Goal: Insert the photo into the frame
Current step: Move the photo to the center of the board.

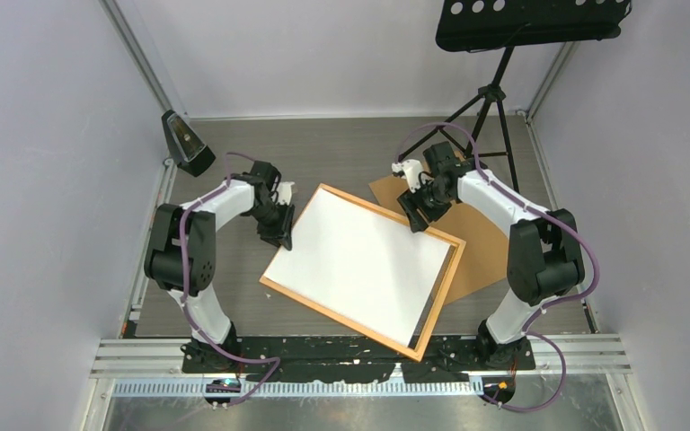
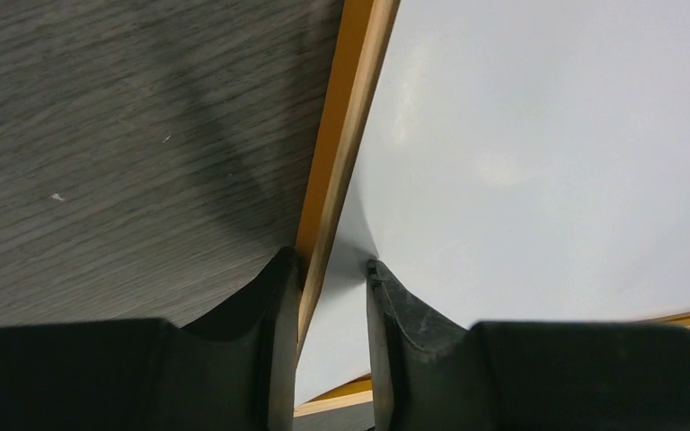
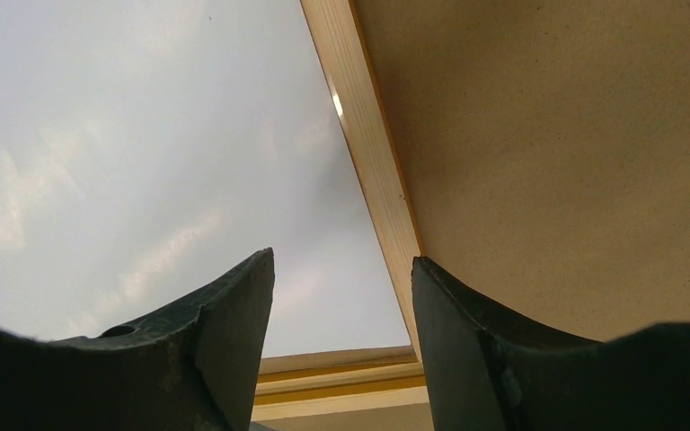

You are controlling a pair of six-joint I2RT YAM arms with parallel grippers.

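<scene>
The orange frame (image 1: 437,296) lies flat and skewed in the middle of the table. The photo (image 1: 359,260) rests on it with its white back up, shifted toward the frame's left side. My left gripper (image 1: 282,235) is at the frame's left rail. In the left wrist view its jaws (image 2: 334,269) are narrowed but apart: one finger outside the rail (image 2: 341,144), the other pressing the photo (image 2: 548,162), which buckles slightly there. My right gripper (image 1: 416,215) is open over the frame's far right corner, straddling the rail (image 3: 373,153) between photo (image 3: 144,135) and backing board (image 3: 548,135).
A brown backing board (image 1: 485,260) lies under the frame's right side. A black music stand (image 1: 490,99) stands at the back right and a dark wedge-shaped object (image 1: 187,144) at the back left. Grey walls close in the table on three sides.
</scene>
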